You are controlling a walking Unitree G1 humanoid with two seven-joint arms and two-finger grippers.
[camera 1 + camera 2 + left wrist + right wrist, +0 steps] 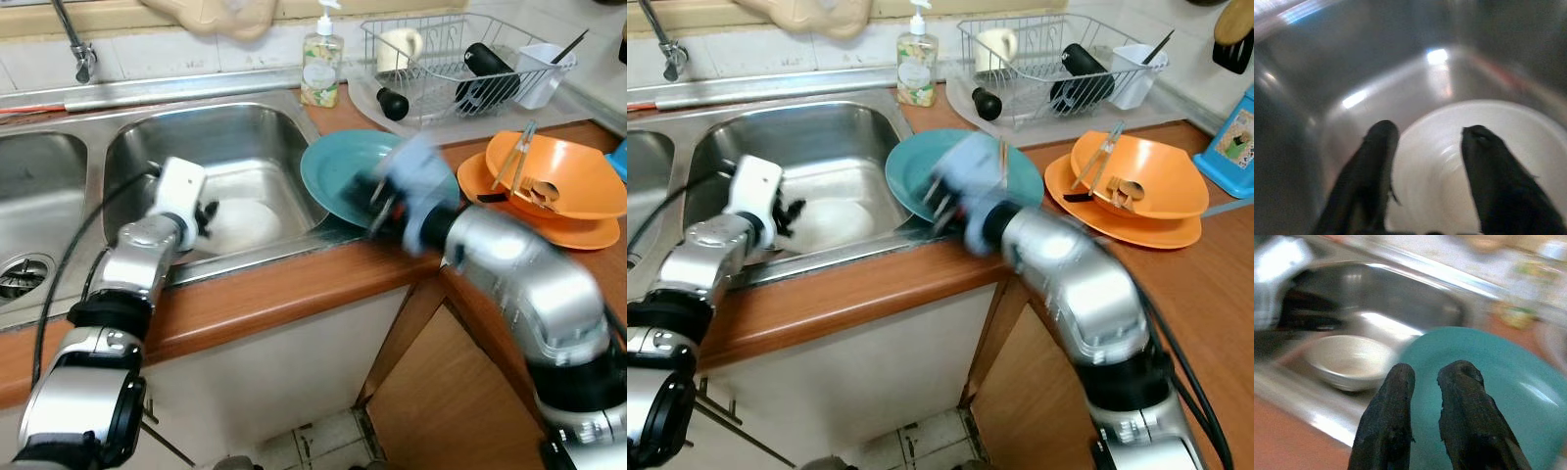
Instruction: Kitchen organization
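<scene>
A white bowl (247, 221) sits on the floor of the right-hand steel sink basin (225, 122). My left gripper (207, 216) reaches down into that basin and hangs open just above the bowl's (1449, 161) near rim, nothing between its fingers. A teal plate (338, 168) leans tilted on the sink's right edge and the wooden counter. My right gripper (1425, 374), blurred by motion, hovers low over the teal plate (1488, 367), its two fingers close together with nothing seen between them.
Orange bowls (568, 176) holding tongs are stacked on the counter to the right. Behind stand a wire dish rack (460, 59) with cups, a soap bottle (321, 64) and the tap (78, 49). A second basin (29, 196) lies left. A blue box (1234, 147) stands far right.
</scene>
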